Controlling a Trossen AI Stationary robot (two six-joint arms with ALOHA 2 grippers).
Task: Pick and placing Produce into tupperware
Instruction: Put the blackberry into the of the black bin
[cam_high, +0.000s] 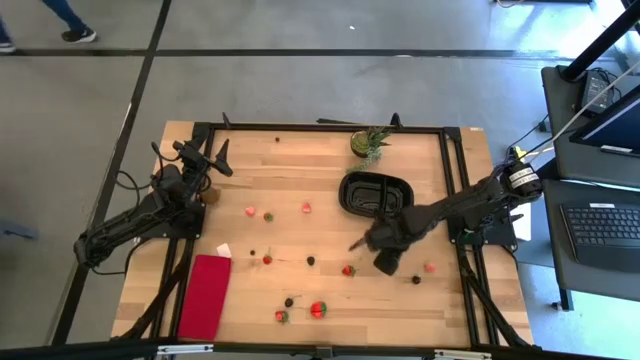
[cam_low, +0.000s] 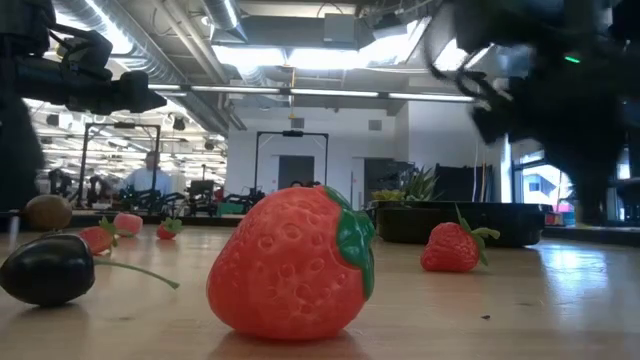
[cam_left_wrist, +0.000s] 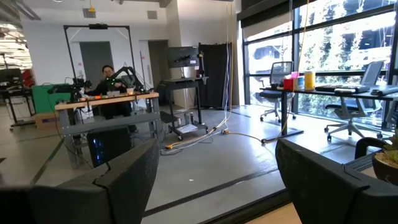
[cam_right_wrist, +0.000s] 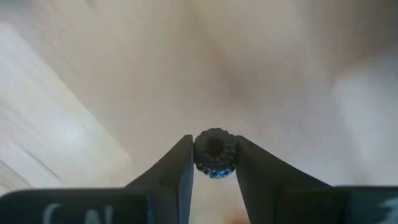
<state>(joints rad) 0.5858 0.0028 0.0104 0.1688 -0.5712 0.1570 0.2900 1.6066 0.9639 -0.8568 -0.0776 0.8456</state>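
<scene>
The right tool (cam_right_wrist: 214, 163) pinches a small dark, bumpy round berry (cam_right_wrist: 215, 152) between its two dark fingers, above pale, blurred wood. In the high view the right tool (cam_high: 372, 250) hangs just in front of the black oval shallow plastic container (cam_high: 375, 193), on the side away from the spiky green potted plant (cam_high: 369, 143), which stands just beyond the container at the far edge.

The light wooden counter (cam_high: 320, 215) carries scattered produce: a small red strawberry piece (cam_high: 347, 270) just left of the right tool, a pink piece (cam_high: 429, 267) and a dark berry (cam_high: 416, 280) to its right. Well left of the container lie more red and pink bits (cam_high: 250, 211); a larger red strawberry with green top (cam_high: 318, 309) sits at the near edge, far from the container. A flat red rectangular cloth (cam_high: 204, 295) lies at the near left corner.

The left tool (cam_high: 214, 160) waits raised at the counter's left edge, well apart from the container, fingers spread wide with nothing between them.

At counter height, the big strawberry (cam_low: 292, 262) fills the foreground, with a glossy black berry on a thin stem (cam_low: 48, 268) beside it and the container (cam_low: 460, 221) behind. Beyond stretches an open workshop with grey concrete floor (cam_left_wrist: 205, 158), ceiling lights, tall windows and a seated person (cam_left_wrist: 107, 78) at a distant desk.
</scene>
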